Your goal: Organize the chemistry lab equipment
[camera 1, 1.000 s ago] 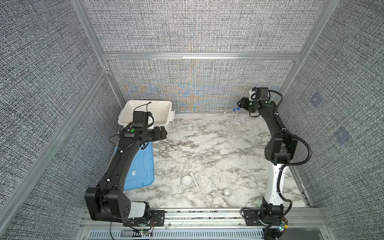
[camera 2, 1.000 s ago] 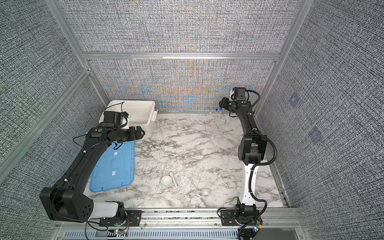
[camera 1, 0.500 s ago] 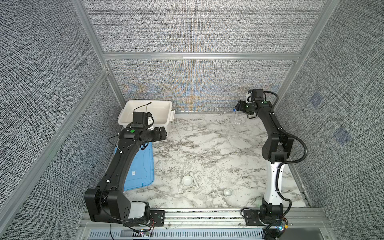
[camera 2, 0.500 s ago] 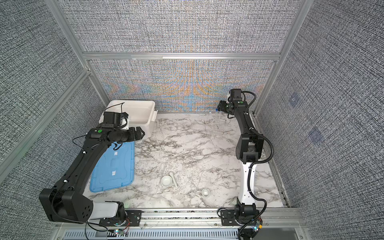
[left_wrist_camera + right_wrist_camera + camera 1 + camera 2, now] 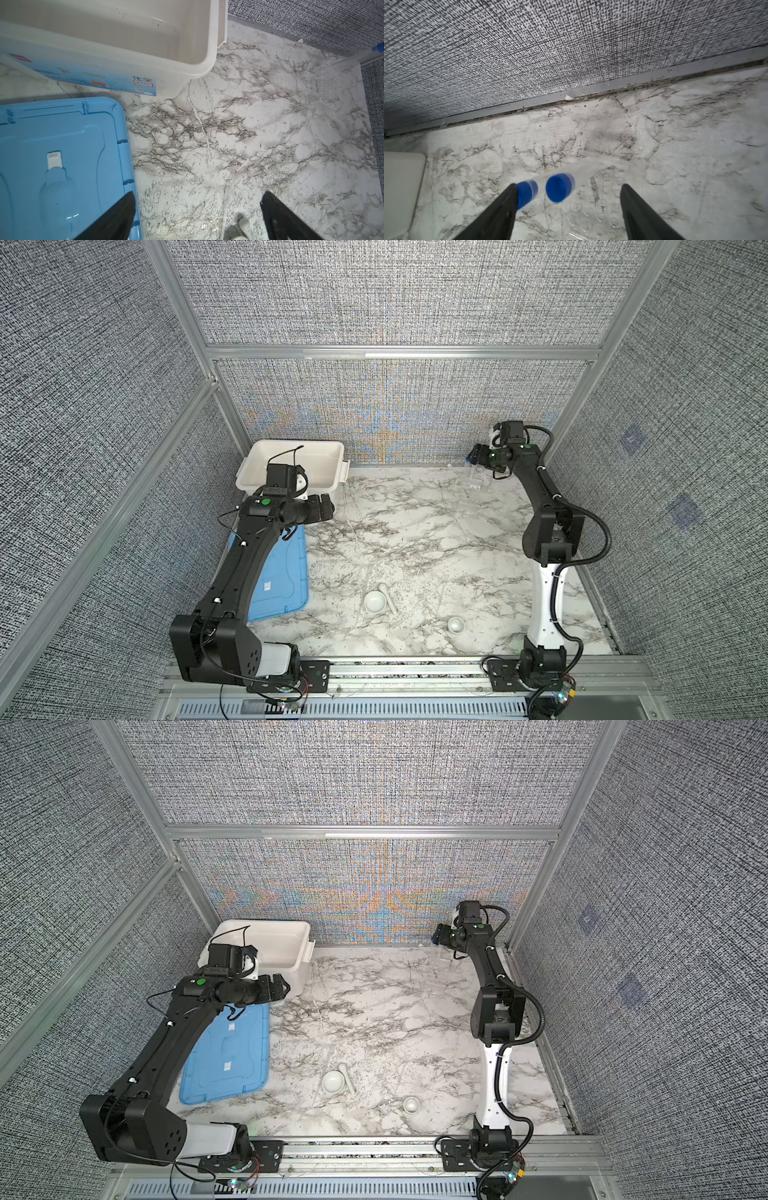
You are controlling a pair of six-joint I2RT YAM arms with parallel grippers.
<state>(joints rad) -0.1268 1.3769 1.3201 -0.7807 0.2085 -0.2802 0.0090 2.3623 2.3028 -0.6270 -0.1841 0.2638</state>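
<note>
Both top views, step: right fingers (image 5: 477, 452) hang wide over two blue-capped tubes (image 5: 471, 475) at upper right of the marble-print surface (image 5: 415, 531); likely lining up a pick.
Both top views, waiting: glossy white mortar (image 5: 333, 1080) with pestle (image 5: 348, 1080) and small round dish (image 5: 411, 1104), lower centre; white plastic tub (image 5: 291, 923) upper left.
Left wrist: left fingers (image 5: 116, 218) spread wide, empty; smooth light-blue lid (image 5: 62, 155) at left, clear dimpled rack (image 5: 326, 83) upper right.
Right wrist: one blue cap (image 5: 527, 192) beside the finger at lower left, contact unclear; second cap (image 5: 559, 188) between them, neither clamped.
Next move: centre one slick round tube, close gently, spare its neighbour.
</note>
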